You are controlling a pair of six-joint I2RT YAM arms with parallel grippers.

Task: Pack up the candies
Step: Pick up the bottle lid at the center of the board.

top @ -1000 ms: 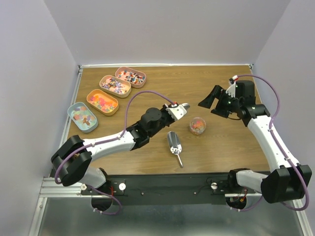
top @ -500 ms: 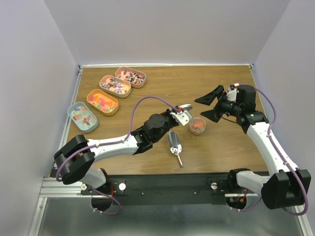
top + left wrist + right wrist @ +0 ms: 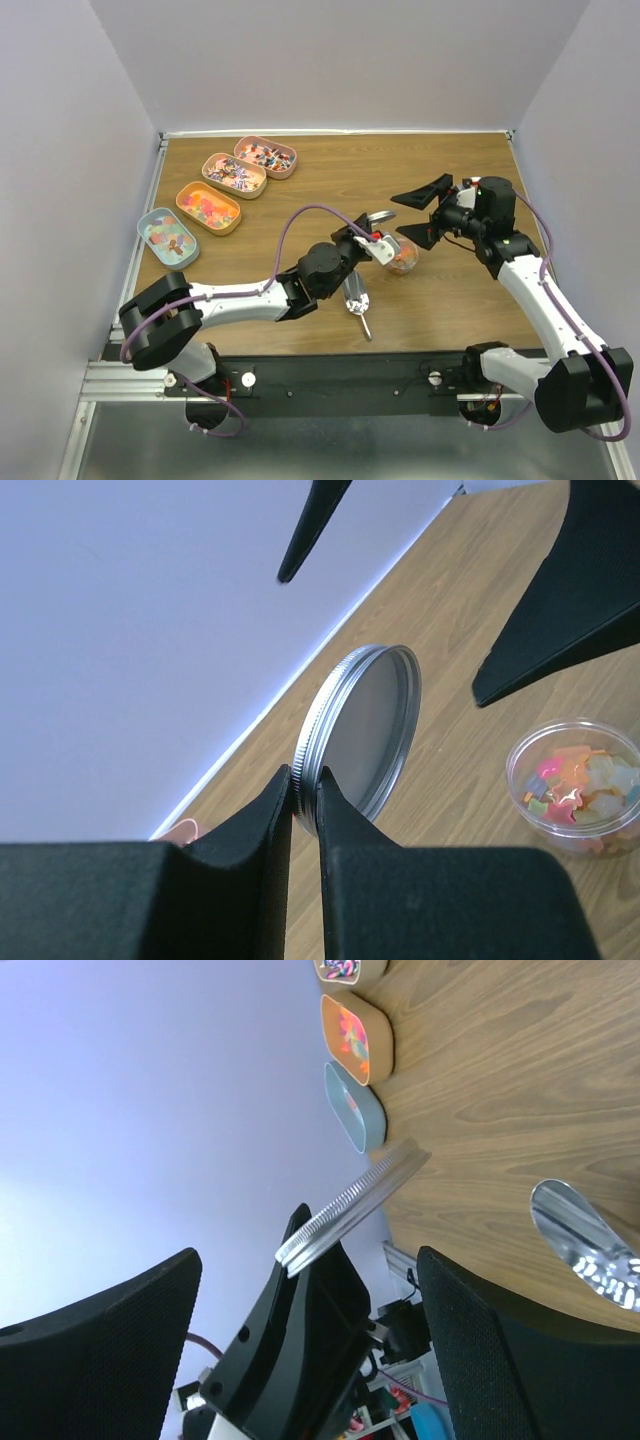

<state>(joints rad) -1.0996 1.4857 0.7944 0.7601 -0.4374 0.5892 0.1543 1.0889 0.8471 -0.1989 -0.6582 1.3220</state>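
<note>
High above the wooden table [image 3: 330, 170], right gripper [image 3: 424, 212] spread wide just beside the lid; left gripper [image 3: 303, 783] pinching the metal lid [image 3: 365, 725] by its rim. Candies [image 3: 580, 790], in the jar, are probably light and loose: hold the jar's wall instead.

**Non-task items around the clear tub**

Small clear round plastic tub [image 3: 405, 265] stands upright on the brown wood-grain tabletop [image 3: 330, 180]. Round silver metal lid [image 3: 365, 735] is up on edge and tilted, just left of and behind the tub, ribbed rim showing. Silver metal scoop [image 3: 357, 298] lies flat, left of and nearer than the tub. Well left of the tub is a diagonal row: pink oval tin [image 3: 265, 156] farthest back, second pink oval tin [image 3: 234, 175], orange oval tin [image 3: 208, 207], blue-grey oval tin [image 3: 168, 238]. Pale lilac walls [image 3: 330, 60] stand behind the tub.
</note>
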